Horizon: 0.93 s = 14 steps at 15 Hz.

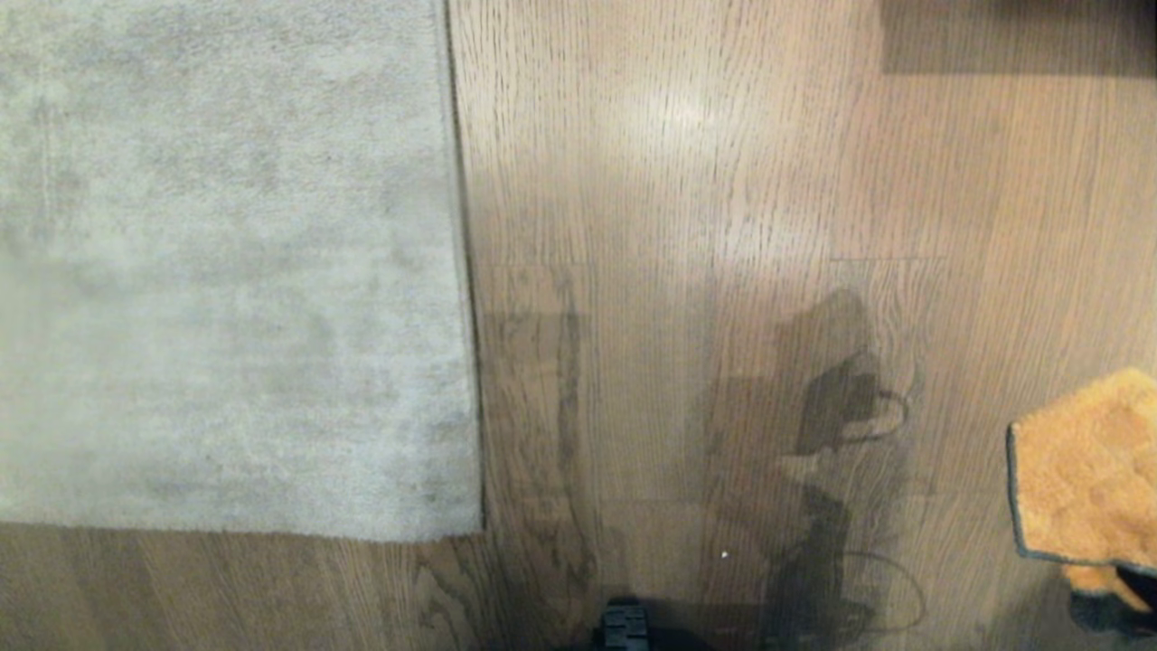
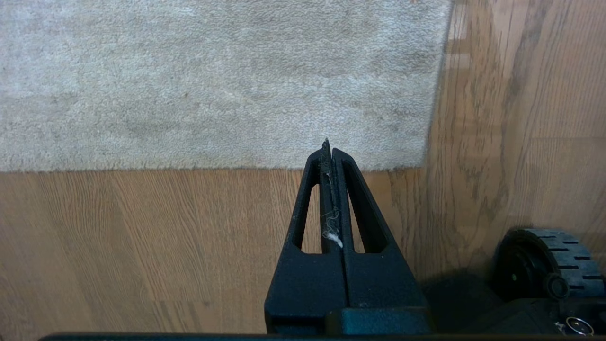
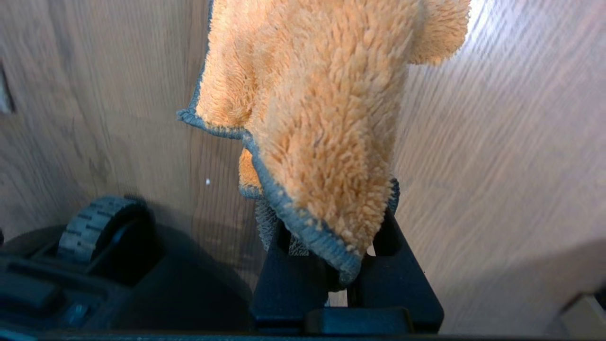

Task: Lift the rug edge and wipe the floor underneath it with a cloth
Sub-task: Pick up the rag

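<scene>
While the light grey short-pile rug edge (image 1: 465,362) lies flat at left, unlifted, the right end effector (image 3: 341,265) grips the fluffy orange cloth (image 1: 1089,470) at lower right; the left end effector (image 2: 329,151) is clenched empty; brown wood-plank floor (image 1: 678,271) unwiped.

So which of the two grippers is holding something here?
The right gripper: it is shut on the orange cloth. The left gripper is shut on nothing.

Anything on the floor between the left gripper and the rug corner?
Nothing visible. The shut left gripper hangs over bare floor near the rug corner, which lies flat. The right gripper holds the cloth off to the right.
</scene>
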### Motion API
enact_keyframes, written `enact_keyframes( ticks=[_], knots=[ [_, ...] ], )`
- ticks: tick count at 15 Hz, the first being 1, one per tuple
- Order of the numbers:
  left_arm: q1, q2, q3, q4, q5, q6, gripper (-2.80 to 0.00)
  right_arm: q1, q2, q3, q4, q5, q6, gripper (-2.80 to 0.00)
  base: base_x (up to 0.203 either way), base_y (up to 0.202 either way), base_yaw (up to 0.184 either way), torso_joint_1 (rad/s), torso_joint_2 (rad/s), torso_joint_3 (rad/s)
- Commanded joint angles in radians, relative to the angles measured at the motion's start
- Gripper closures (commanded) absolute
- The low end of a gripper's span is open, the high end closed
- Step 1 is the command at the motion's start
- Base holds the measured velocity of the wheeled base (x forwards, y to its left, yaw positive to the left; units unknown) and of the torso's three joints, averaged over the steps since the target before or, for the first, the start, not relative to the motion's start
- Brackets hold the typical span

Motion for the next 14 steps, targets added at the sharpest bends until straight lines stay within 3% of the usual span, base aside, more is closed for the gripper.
enact_keyframes(
  ticks=[1,7,14],
  knots=[
    [0.0,0.0,0.0,0.0,0.0,0.0,0.0,0.005,-0.202,0.039,0.059,-0.005,-0.004,0.0,0.0,0.0,0.0,0.0,0.0,0.0],
    [0.0,0.0,0.0,0.0,0.0,0.0,0.0,0.05,-0.322,0.089,0.158,-0.203,-0.021,0.0,0.0,0.0,0.0,0.0,0.0,0.0],
    [0.0,0.0,0.0,0.0,0.0,0.0,0.0,0.07,-0.47,0.089,0.315,-0.207,-0.018,0.0,0.0,0.0,0.0,0.0,0.0,0.0]
  ],
)
